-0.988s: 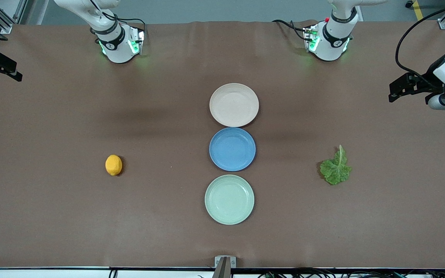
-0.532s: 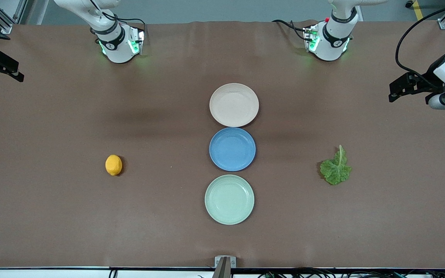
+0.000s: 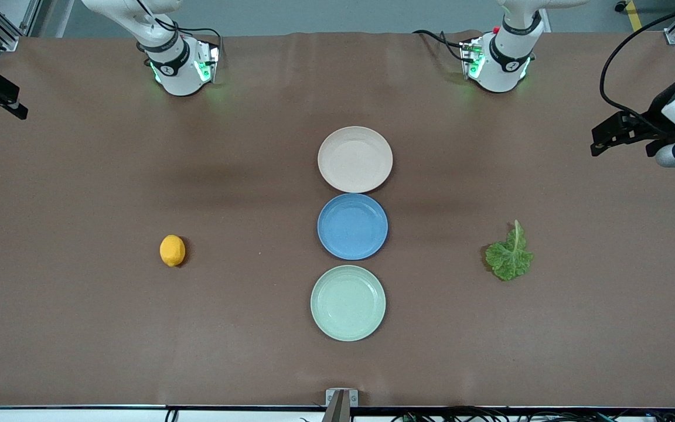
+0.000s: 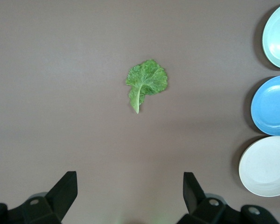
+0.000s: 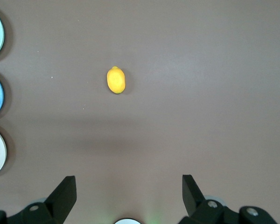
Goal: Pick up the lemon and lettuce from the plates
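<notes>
Down the middle of the brown bench (image 3: 79,328) runs a row of three round plates, rims almost touching. The beige-pink plate (image 3: 355,159) lies farthest from the front camera, the blue plate (image 3: 353,226) sits in the middle, and the mint green plate (image 3: 348,302) lies nearest the front edge. All three plates hold nothing.

The lemon (image 3: 172,250) rests directly on the bench, well apart from the plates, toward the right arm's end, roughly level with the gap between the blue and green plates. The lettuce (image 3: 509,255) lies flat on the bench toward the left arm's end, also well apart from the plates, with its pale stem pointing toward the edge where the arm bases stand.

The left end effector (image 4: 129,192) hangs high over the bench edge at the left arm's end, its two dark fingers spread wide and grasping nothing; its wrist view looks down on the lettuce and the three plates. The right end effector (image 5: 128,191) hangs high over the edge at the right arm's end, likewise released, fingers wide apart and empty, with the lemon in its wrist view. In the front view only a dark tip of it shows at the picture's edge.

No brand names, labels or readable writing can be made out on the plates, the bench or the arms.
</notes>
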Tool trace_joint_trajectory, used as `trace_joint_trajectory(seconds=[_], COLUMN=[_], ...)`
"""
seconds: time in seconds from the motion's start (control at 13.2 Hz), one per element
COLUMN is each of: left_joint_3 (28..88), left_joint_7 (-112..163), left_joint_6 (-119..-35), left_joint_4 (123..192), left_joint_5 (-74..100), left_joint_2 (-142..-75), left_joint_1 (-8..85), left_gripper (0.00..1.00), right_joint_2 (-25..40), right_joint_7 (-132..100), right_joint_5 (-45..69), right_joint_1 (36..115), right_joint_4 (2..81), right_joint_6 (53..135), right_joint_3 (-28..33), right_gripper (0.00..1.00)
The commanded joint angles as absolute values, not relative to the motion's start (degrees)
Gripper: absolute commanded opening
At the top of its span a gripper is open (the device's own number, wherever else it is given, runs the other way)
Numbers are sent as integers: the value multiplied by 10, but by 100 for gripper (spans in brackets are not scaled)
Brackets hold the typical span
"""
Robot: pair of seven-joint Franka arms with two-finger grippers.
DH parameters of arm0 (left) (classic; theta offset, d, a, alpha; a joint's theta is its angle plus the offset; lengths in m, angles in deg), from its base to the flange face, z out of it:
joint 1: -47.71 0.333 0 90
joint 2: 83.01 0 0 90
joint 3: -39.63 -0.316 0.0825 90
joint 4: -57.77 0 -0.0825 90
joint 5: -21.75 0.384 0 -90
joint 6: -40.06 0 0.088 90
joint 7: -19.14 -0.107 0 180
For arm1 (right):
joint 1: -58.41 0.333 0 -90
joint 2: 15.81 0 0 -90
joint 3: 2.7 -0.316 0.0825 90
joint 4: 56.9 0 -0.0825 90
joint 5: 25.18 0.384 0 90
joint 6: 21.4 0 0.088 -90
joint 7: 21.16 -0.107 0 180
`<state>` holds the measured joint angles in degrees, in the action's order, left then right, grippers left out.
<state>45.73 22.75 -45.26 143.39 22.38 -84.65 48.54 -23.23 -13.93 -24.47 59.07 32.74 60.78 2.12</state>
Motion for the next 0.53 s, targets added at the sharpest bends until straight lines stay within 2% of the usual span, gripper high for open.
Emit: trace_joint_trajectory(seconds=[0.0, 0.23, 0.46], left_joint_3=[456, 457, 457], left_joint_7=[234, 241, 241], left_joint_6=[-442, -442, -442], left_joint_4=[1426, 1427, 1428], left_joint_5=[215, 217, 218], left_joint_2=[-850, -851, -851], left_joint_1=[488, 487, 486], left_gripper=[100, 100, 100], right_joint_2=[-227, -197, -196], right_joint_7=[-137, -124, -120], right_joint_5=[-256, -259, -259], right_joint_1=[592, 589, 590], right_joint_4=[317, 278, 278], right_joint_6=[602, 578, 564], right_joint_3=[20, 20, 20], right_gripper=[100, 100, 100])
